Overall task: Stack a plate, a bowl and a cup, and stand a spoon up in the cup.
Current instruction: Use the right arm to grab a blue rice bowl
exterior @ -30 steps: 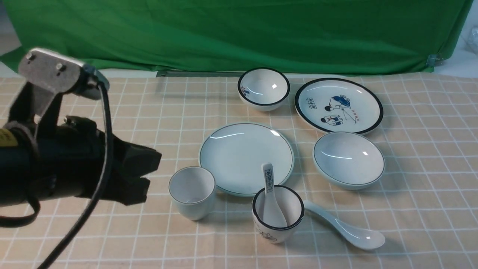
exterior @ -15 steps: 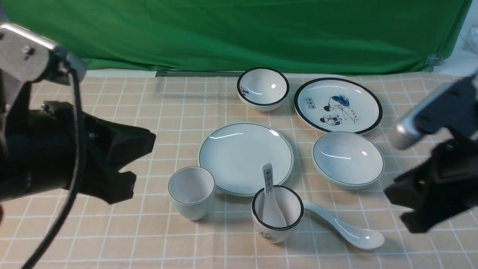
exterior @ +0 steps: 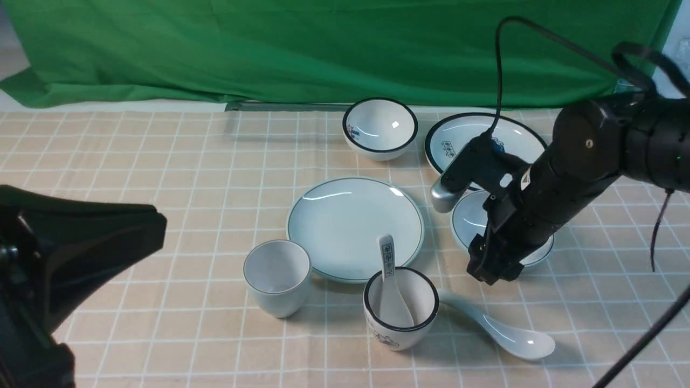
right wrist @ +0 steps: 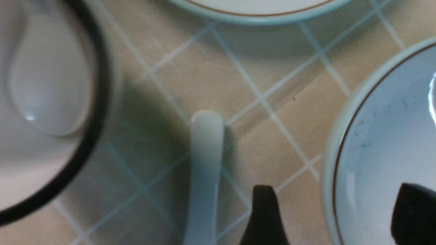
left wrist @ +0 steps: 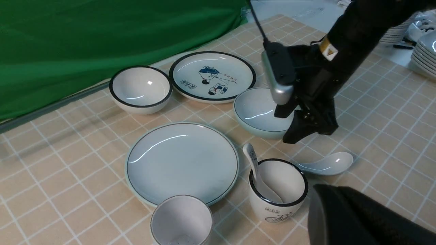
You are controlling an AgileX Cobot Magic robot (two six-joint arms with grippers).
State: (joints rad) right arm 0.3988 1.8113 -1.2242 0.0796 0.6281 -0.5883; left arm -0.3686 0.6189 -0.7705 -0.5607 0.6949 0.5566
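Green backdrop [exterior: 269, 48], checked desk [exterior: 161, 151]: nothing stacked yet. Plate [exterior: 356, 229] mid-desk; bowl [exterior: 467, 223] at its 3 o'clock, cup [exterior: 277, 277] 8, spoon [exterior: 506, 334] 4. My R jaws are spread astride the bowl rim; L jaws, empty, open or shut can't tell.

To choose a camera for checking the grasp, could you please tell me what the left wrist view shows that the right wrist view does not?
Only the left wrist view shows the plain cup, the black-rimmed bowl, the picture plate and the right arm. Only the right wrist view shows how the right hand's fingertips sit: open, one outside the rim of the bowl, one over its inside. Both show that bowl, the spoon, the plate and the black-rimmed cup.
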